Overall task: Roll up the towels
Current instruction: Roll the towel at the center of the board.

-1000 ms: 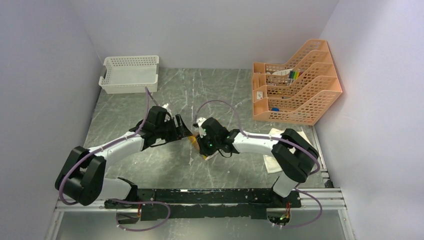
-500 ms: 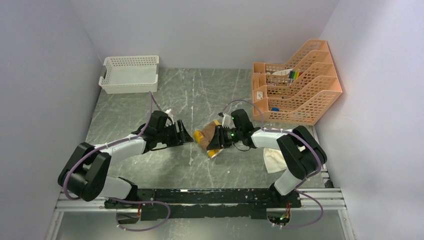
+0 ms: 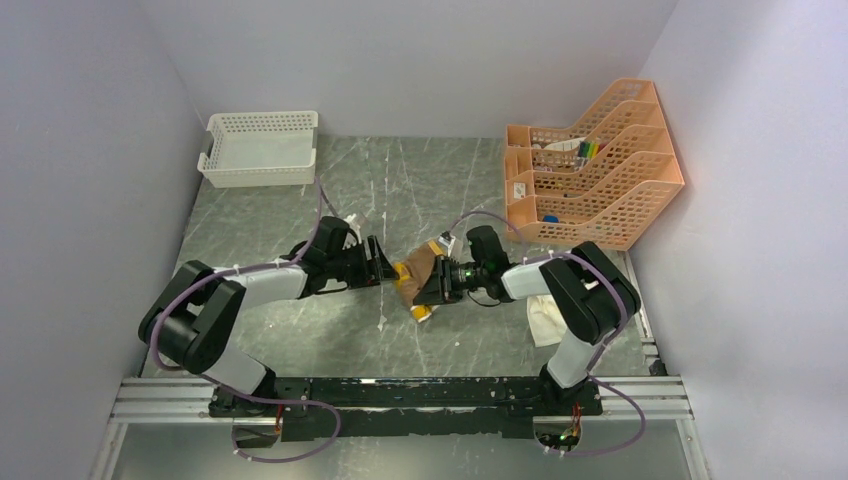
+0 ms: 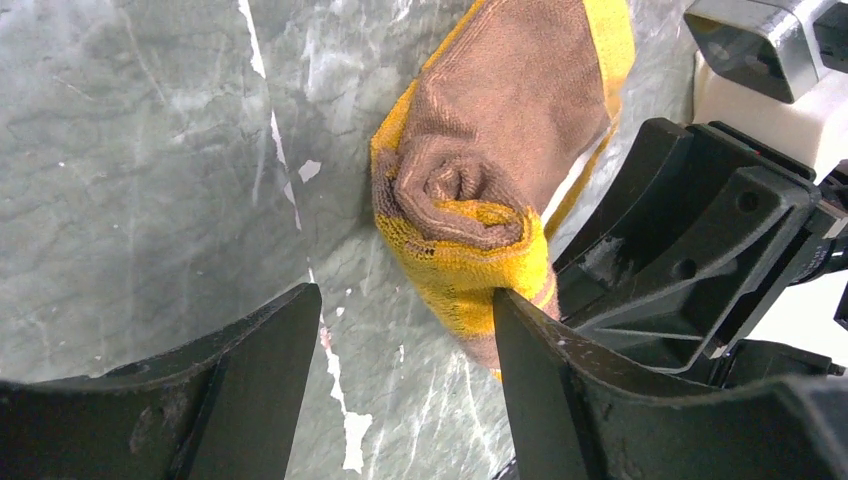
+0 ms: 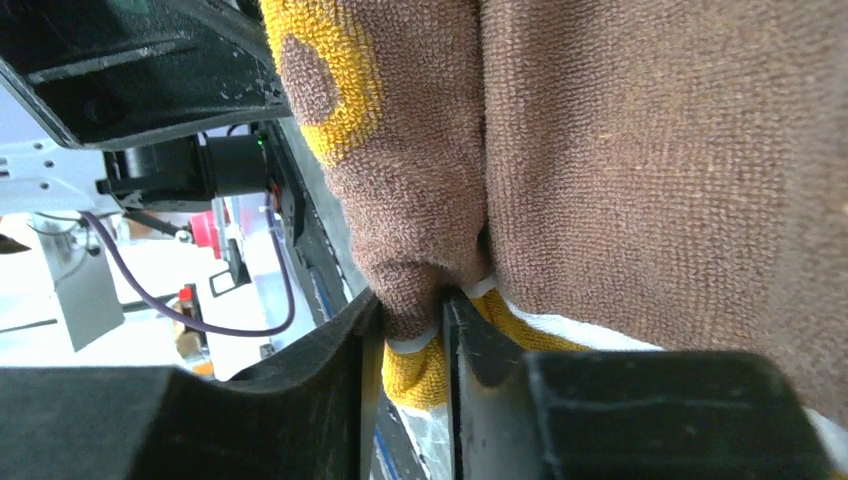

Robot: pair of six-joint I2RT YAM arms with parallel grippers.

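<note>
Mustard terry, brown on its inner face, sits half-rolled at the middle of the surface, between the two arms. The yellow towel turns its spiral end straight to the left wrist camera. Its long axis therefore seems to run along the left arm's line of reach, toward the right arm, though the overhead view is too small to confirm this. An unrolled tail spreads flat beyond the coil.

The left claw is released, its fingers wide apart and low over the surface. The coil lies just ahead of it, off-centre, against the finger on the right of that view. The right claw is clenched on a fold of the towel, with brown pile and a yellow hem pinched between its fingers. Both claws are close to the cloth, but only the right one grips it.

Any further turn probably depends on the left claw squaring up across the coil's axis while the right one anchors the fold. The cream towel lies flat, not yet rolled, near the right arm's base and partly under that arm.
</note>
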